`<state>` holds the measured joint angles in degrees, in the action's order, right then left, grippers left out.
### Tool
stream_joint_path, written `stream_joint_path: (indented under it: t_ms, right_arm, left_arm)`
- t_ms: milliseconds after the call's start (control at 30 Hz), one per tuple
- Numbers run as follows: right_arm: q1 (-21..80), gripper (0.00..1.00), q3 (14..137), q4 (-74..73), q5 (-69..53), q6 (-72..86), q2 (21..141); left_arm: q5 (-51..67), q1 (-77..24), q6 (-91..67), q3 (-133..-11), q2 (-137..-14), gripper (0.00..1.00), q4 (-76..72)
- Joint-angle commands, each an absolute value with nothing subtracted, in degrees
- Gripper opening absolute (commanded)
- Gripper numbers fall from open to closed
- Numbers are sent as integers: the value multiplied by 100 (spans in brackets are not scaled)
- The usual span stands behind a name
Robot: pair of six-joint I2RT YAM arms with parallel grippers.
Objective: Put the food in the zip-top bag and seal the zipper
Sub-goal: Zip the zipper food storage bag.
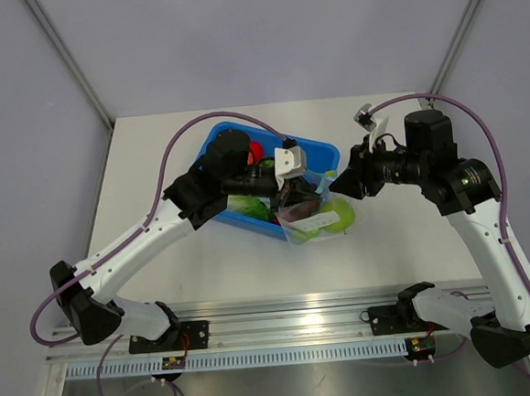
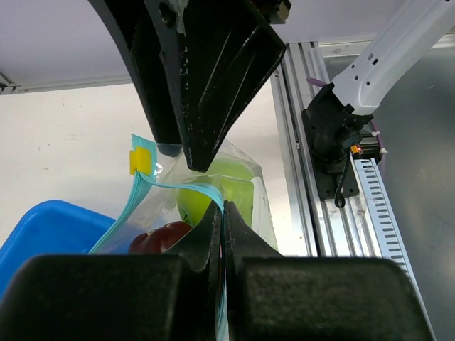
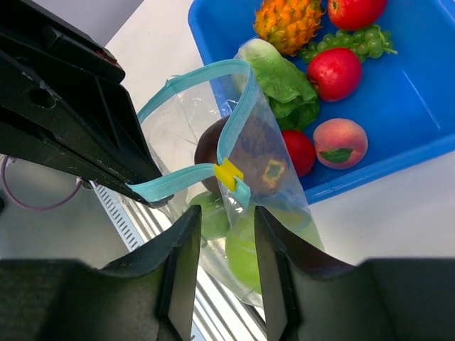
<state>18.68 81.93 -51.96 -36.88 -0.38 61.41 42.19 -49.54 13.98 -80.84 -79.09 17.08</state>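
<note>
1. Clear plastic zip-top bag (image 1: 320,219), food (image 1: 338,215) inside, centre frame beside blue tray (image 1: 309,150); grips visible here.
2. Left gripper (image 2: 222,217) clamped on zipper (image 2: 170,183), lower centre.
3. Right gripper (image 3: 224,222) jaws apart below yellow slider (image 3: 227,172). Sealing step: pinch slider, draw it across.

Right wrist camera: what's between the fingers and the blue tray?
The zip-top bag, holding a dark fruit and a green apple, is between the fingers and the blue tray, seen in the right wrist view.
</note>
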Motion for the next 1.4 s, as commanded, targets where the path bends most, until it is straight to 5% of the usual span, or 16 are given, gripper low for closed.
stream_joint_path:
  t_ms: [0, 333, 433, 467, 667, 700, 800, 900, 1067, 1267, 1367]
  right_arm:
    - [1837, 44, 8253, -4904, -3534, -44, 6064]
    - [1828, 37, 8174, -4904, -3682, -35, 6065]
    - [1837, 26, 8130, -4922, -3893, 167, 6003]
    - [1837, 14, 8078, -4904, -3920, 193, 5977]
    - [1846, 0, 7875, -4676, -3859, 299, 5678]
    - [1846, 0, 7866, -4658, -3858, 308, 5617]
    - [1828, 0, 7822, -4658, -3771, 325, 5537]
    - [1837, 0, 7805, -4676, -3674, 334, 5441]
    - [1837, 0, 7735, -4728, -3709, 334, 5291]
    - [1837, 0, 7690, -4799, -3700, 325, 5159]
    - [1837, 0, 7717, -4843, -3709, 316, 5124]
  left_arm:
    - [4544, -4931, 1573, -8174, -7673, 0, 1538]
    - [4588, -4922, 1608, -8165, -7567, 0, 1582]
    - [4588, -4922, 1556, -8156, -7576, 0, 1521]
    - [4597, -4922, 1512, -8156, -7585, 0, 1468]
    - [4746, -4922, 1433, -8226, -7629, 0, 1468]
    - [4729, -4922, 1424, -8235, -7638, 30, 1476]
    - [4597, -4887, 1581, -8375, -7638, 74, 1748]
    - [4334, -4790, 1687, -8394, -7550, 86, 1881]
    - [4411, -4729, 1504, -8402, -7514, 87, 1451]
    - [4799, -4729, 469, -8762, -7997, 65, 810]
    - [4878, -4746, 80, -8780, -8252, 65, 379]
